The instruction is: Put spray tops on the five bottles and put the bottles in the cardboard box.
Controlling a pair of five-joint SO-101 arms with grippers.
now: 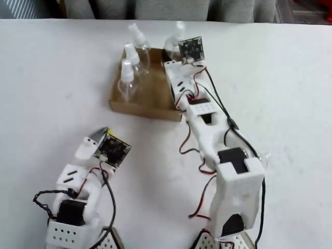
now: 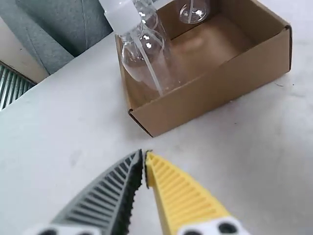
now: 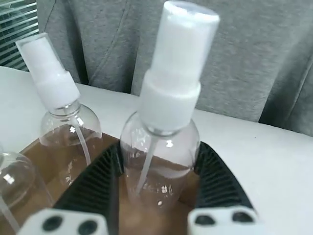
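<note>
- From above, the cardboard box (image 1: 142, 106) sat on the white table (image 1: 290, 78), with a cluster of spray-topped bottles (image 1: 128, 83) standing at one end of it.
- The right arm (image 1: 207, 124) stretched out to the box's other end, where the held bottle (image 1: 173, 45) showed just beside its wrist. I couldn't make out the fingers from up there.
- The left gripper (image 1: 97, 135) sat low near the table, well apart from the box.
- In the left wrist view, the left gripper (image 2: 145, 159) was closed with nothing in it, its grey and yellow fingers meeting at the tips. It pointed at a corner of the cardboard box (image 2: 220, 83), with bare table between them.
- In the right wrist view, the right gripper (image 3: 159, 176) had its black jaws parted just wide enough to clasp the held bottle (image 3: 166, 132). That bottle stood upright with its spray top on and the brown of the box under it.
- A second bottle (image 3: 66, 122), also capped, stood in the box just beside it.
</note>
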